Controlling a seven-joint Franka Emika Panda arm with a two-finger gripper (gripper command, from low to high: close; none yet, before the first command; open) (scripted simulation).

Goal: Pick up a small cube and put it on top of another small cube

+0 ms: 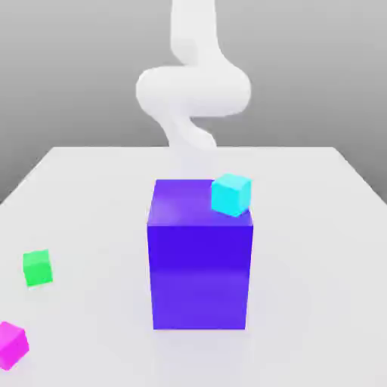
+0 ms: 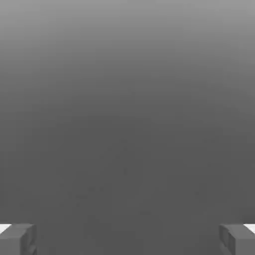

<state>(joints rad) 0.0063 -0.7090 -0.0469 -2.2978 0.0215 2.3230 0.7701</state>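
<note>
Nearest, at the exterior view's lower left corner: pink cube (image 1: 12, 344), flat on the table (image 1: 317, 287), nothing holding it. Just beyond: green cube (image 1: 37, 267), its destination, near but apart. Middle: purple block (image 1: 199, 264), cyan cube (image 1: 230, 194) on top. Farthest: my arm (image 1: 193, 91), behind the block. My pincer (image 2: 127, 239) stands wide and empty; the pink cube lies well forward of it.

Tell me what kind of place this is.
Likely a simulated tabletop test scene: a plain white table against a blank grey backdrop, flat-coloured blocks such as the large blue-purple block and small green cube, and a smooth white robot arm.
</note>
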